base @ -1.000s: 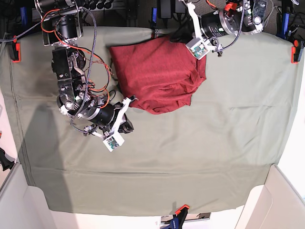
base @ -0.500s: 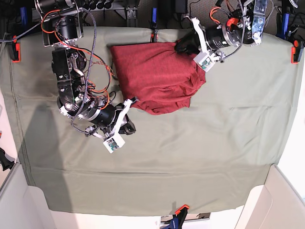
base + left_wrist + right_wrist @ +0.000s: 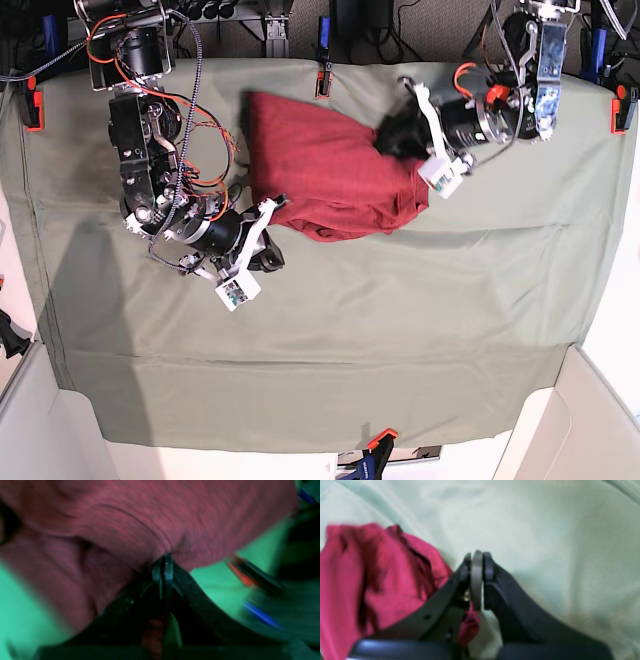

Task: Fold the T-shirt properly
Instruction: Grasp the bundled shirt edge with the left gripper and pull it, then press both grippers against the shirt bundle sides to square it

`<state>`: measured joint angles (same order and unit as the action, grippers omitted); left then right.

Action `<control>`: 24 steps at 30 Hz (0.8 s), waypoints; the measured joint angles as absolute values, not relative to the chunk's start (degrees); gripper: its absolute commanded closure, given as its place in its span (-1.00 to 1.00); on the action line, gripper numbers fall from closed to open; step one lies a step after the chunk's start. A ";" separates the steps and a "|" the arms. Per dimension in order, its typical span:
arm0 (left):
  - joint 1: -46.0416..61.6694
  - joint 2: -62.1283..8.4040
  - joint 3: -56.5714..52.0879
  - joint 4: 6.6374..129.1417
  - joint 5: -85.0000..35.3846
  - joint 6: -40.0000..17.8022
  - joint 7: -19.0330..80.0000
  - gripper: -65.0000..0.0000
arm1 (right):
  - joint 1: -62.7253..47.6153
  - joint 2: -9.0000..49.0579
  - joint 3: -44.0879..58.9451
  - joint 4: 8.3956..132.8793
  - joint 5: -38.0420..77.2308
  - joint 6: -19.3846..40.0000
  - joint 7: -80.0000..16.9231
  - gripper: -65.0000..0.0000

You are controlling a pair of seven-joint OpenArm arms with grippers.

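The dark red T-shirt [image 3: 320,165] lies bunched at the back middle of the sage-green table cloth [image 3: 400,320]. My left gripper [image 3: 382,138] is at its right edge. In the left wrist view the left gripper [image 3: 162,565] is shut, pinching a fold of the shirt [image 3: 150,517]. My right gripper [image 3: 275,207] is at the shirt's front left corner. In the right wrist view the right gripper [image 3: 477,562] is shut, the shirt [image 3: 357,580] lies to its left, and a bit of red cloth shows between the jaws lower down.
Orange clamps [image 3: 32,105] [image 3: 620,105] [image 3: 378,440] and a blue clamp [image 3: 323,60] pin the cloth to the table edges. White box walls [image 3: 590,420] [image 3: 20,400] stand at both front corners. Cables hang along the right arm [image 3: 150,180].
My left gripper has moved right and toward the front with the shirt's edge, pulling the shirt's right part along. The right gripper has stayed at the front left corner.
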<state>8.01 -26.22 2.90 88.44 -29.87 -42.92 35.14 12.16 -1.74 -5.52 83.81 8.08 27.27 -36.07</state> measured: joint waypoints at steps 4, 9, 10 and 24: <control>4.89 -29.52 2.17 88.09 -26.24 -40.07 36.01 1.00 | 12.08 -1.74 -5.52 83.83 8.12 27.24 -36.01 1.00; 3.20 -30.20 2.31 86.35 -26.61 -40.29 35.94 1.00 | 12.03 -1.74 -5.52 83.81 8.16 27.24 -36.05 1.00; 2.63 -30.24 2.31 85.65 -26.63 -40.27 35.92 1.00 | 12.05 -1.74 -5.52 83.81 8.12 27.24 -36.12 1.00; -7.40 -29.67 2.42 74.67 -26.02 -39.94 31.24 1.00 | 9.47 -1.72 -5.52 83.83 12.69 27.27 -38.13 1.00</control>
<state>-7.40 -29.67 2.42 74.67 -26.02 -39.94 31.24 9.47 -1.72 -5.52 83.83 12.69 27.27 -38.13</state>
